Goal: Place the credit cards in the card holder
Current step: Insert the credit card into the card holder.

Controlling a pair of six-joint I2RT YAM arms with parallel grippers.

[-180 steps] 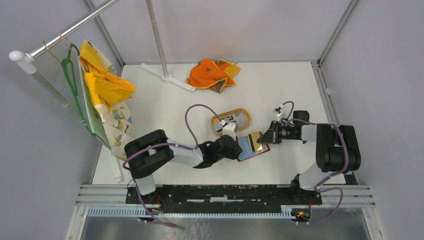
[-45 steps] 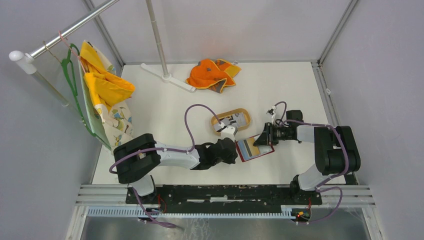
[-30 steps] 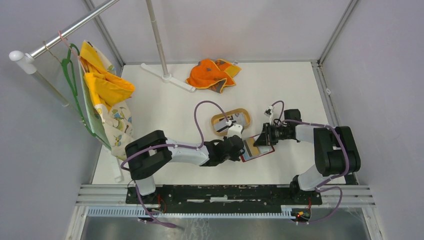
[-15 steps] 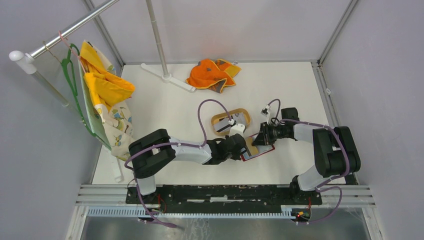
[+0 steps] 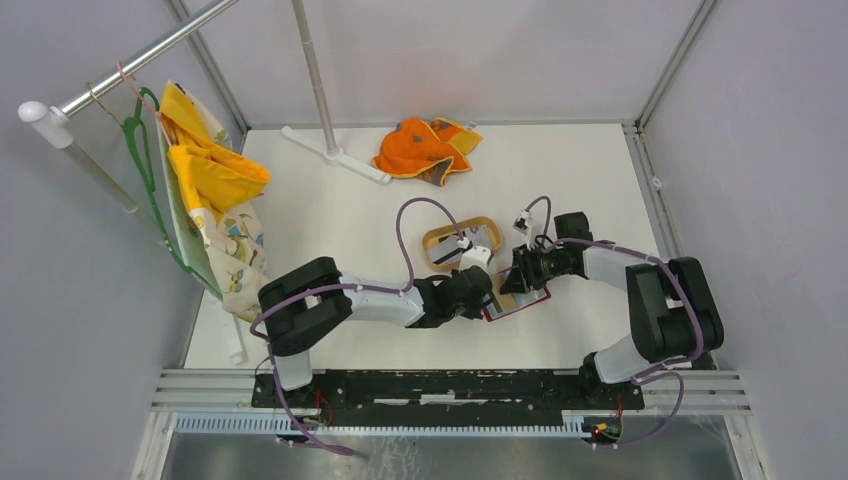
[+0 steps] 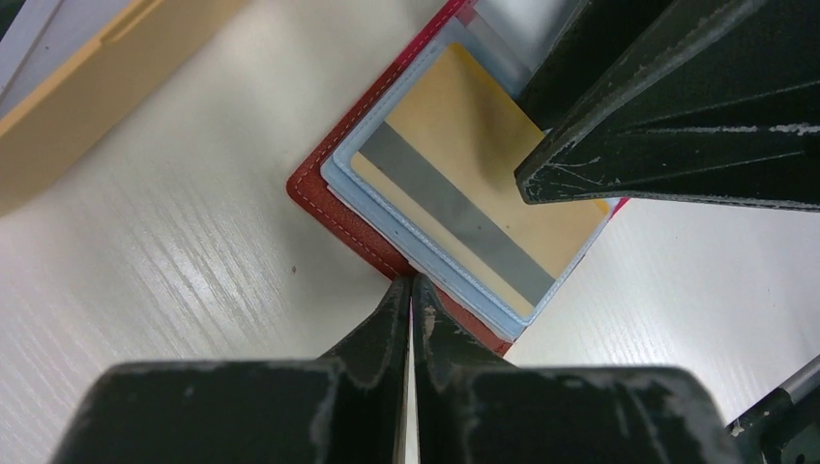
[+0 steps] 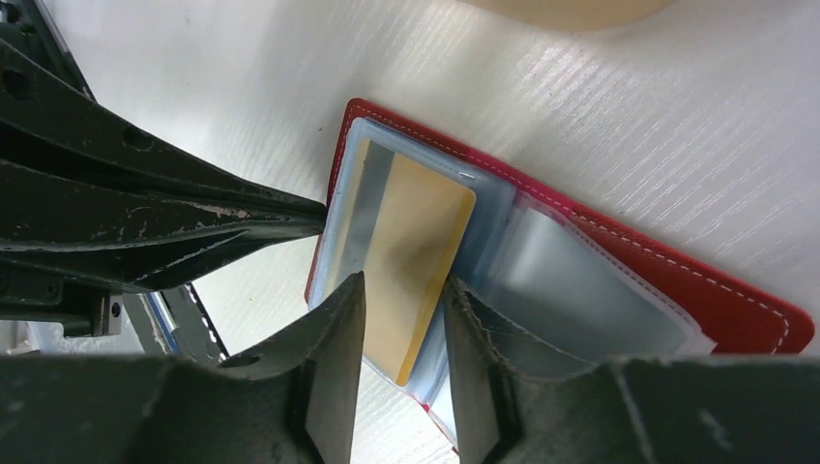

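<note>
We are pinning the holder (image 6: 329,208), left gripper (image 6: 411,285) closed, risking the slightly parted right gripper (image 7: 403,283) snagging the card (image 7: 421,213).

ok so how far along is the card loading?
Done: card holder lies open, a gold card on its blue sleeve; fully seated or not, cannot tell. In hand: shut left hand at the holder's edge, right hand open astride the card. To do: grey cards in the wooden tray.
</note>
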